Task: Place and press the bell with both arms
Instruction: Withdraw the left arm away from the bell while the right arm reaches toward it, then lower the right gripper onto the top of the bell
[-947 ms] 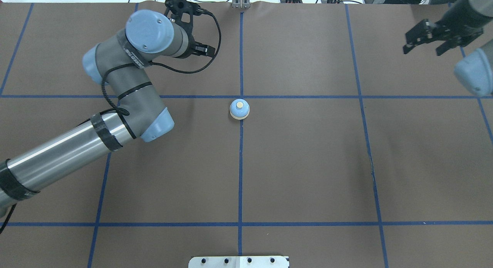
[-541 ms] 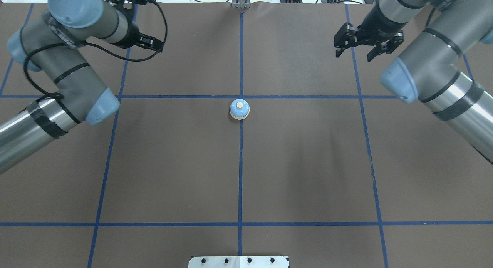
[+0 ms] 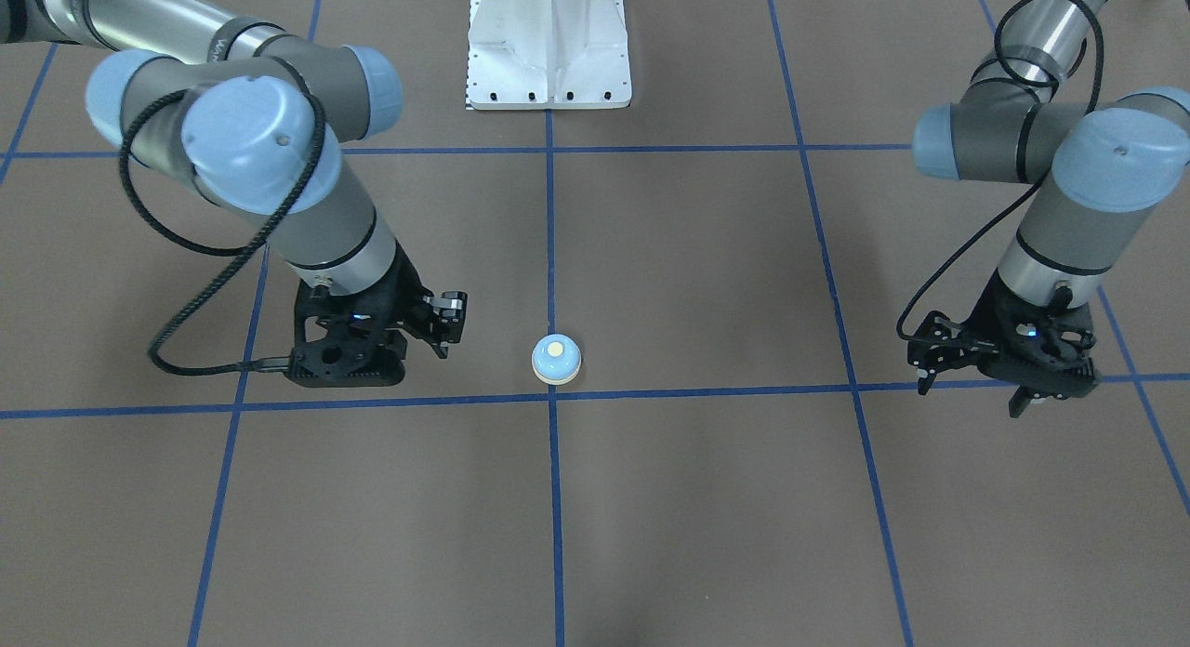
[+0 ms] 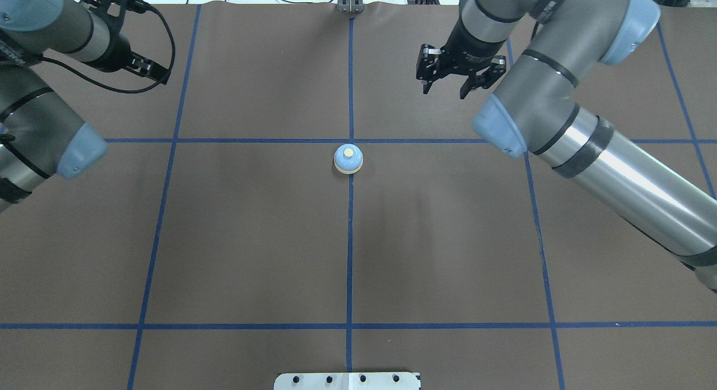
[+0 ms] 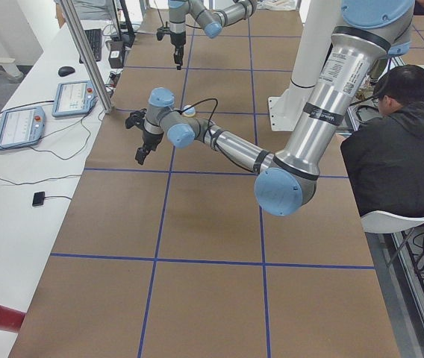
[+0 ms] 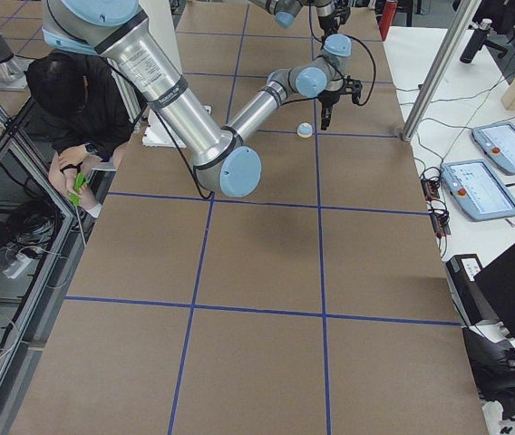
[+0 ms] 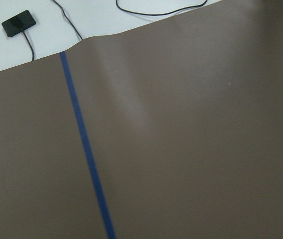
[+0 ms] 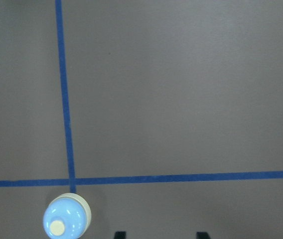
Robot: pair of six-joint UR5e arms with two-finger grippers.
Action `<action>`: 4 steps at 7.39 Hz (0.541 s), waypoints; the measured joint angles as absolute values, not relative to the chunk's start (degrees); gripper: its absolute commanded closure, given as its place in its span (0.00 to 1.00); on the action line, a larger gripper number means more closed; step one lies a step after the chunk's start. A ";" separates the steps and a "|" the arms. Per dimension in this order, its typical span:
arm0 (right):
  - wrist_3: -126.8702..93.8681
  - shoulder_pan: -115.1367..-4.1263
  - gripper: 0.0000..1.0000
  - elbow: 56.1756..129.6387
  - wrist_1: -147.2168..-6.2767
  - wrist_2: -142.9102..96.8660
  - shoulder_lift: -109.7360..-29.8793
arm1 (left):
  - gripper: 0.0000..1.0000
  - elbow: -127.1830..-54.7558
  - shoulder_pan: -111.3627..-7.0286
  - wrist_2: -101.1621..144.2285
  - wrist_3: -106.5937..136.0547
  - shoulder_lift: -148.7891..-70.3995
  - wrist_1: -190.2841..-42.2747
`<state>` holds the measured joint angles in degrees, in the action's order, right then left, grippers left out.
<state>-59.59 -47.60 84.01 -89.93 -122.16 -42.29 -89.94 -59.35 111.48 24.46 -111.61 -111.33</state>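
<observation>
Trouble here would most likely come from a sideways knock. The bell (image 4: 348,158) stands upright and alone near the middle of the table (image 4: 252,255), somewhat closer to the far edge than to the robot's edge. It sits on the centre tape line (image 4: 349,250), just on the robot's side of a crossing. The right gripper (image 4: 445,91) hangs above the table toward the far edge, right of centre, near the bell but apart from it. Its jaws are about half open and hold nothing, and its wrist view shows the bell off to one side of the two fingertips, not between them. The left gripper (image 3: 969,392) is well apart, by the far left corner, spread wide and also empty. Neither touches the bell, so pressing looks not yet begun. If the right gripper comes in low while misaligned like this, one finger could shove the light bell off its spot or tip it. With jaws still apart, a press could straddle the button (image 4: 348,152) and miss it, or land on the rounded dome and skid off.
</observation>
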 measured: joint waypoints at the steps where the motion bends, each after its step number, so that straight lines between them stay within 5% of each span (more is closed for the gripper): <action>1: -59.82 -46.08 1.00 80.17 -88.35 -120.92 -39.41 | 0.00 -90.90 -59.88 111.73 23.24 -109.93 -111.23; 4: -59.90 -41.52 1.00 74.00 -87.00 -117.97 -34.89 | 0.00 -91.95 -60.18 111.84 22.45 -108.45 -111.11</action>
